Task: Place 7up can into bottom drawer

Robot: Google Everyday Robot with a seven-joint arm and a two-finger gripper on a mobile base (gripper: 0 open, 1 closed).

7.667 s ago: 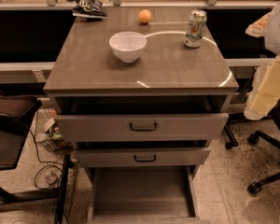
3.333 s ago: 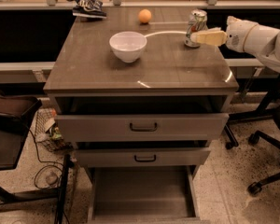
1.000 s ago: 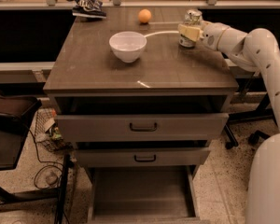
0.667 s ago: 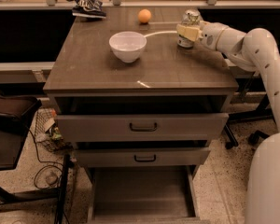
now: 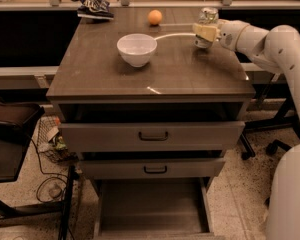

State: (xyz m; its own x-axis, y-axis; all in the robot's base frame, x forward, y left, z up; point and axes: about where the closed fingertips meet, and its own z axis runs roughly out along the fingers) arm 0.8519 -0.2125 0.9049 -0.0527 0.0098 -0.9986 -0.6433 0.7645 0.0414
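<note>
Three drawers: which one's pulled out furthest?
Bottom drawer: its floor shows; top drawer and middle drawer barely protrude. End effector at the 7up can, tabletop back right.

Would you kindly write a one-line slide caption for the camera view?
Gripper at the 7up can, far right on the cabinet top, with the bottom drawer open below.

Office-like lab: chair casters [image 5: 273, 147], loose cables [image 5: 49, 186], terrazzo floor [image 5: 240, 204]; jaws at 7up can [image 5: 208, 16].

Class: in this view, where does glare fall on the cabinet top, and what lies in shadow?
Camera view: a curved glare streak runs from the white bowl toward the 7up can, where the gripper sits; a small glint near the front edge; the cavity above the top drawer is deeply shadowed.
</note>
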